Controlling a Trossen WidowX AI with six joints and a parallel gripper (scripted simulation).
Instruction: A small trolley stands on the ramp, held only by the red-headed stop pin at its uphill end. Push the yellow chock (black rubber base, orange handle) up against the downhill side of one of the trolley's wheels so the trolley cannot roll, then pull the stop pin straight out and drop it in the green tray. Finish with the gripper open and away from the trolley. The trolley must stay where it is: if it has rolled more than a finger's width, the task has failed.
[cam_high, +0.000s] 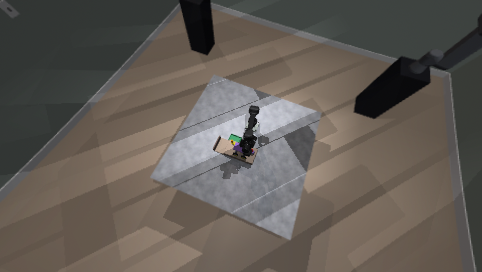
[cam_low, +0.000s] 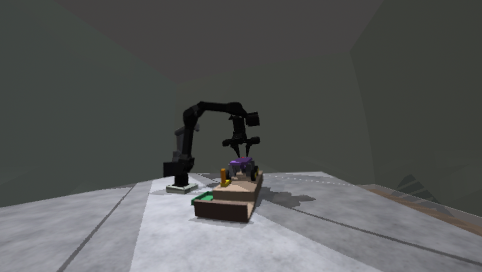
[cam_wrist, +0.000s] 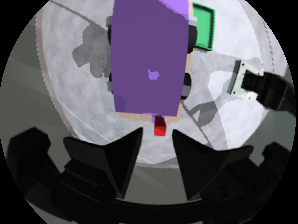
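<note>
The purple trolley (cam_high: 237, 147) (cam_low: 242, 162) (cam_wrist: 145, 55) stands on the tan ramp (cam_high: 224, 145) (cam_low: 239, 191) (cam_wrist: 132, 117). The red stop pin head (cam_wrist: 160, 130) shows at its uphill end. The chock's orange handle (cam_low: 223, 175) stands upright by the trolley's near, downhill wheel on the tray side; whether its base touches the wheel I cannot tell. The green tray (cam_high: 234, 137) (cam_low: 202, 198) (cam_wrist: 213, 27) is beside the ramp. My gripper (cam_low: 243, 155) (cam_wrist: 157, 131) is partly open and empty, pointing down above the uphill end, with the pin head showing between its fingertips in the wrist view.
The arm's pale base plate (cam_low: 181, 188) (cam_wrist: 241, 86) is on the tray side of the ramp. A dark brown end board (cam_low: 222, 210) (cam_high: 216, 144) closes the ramp's low end. The trolley's body rises close beside the pin.
</note>
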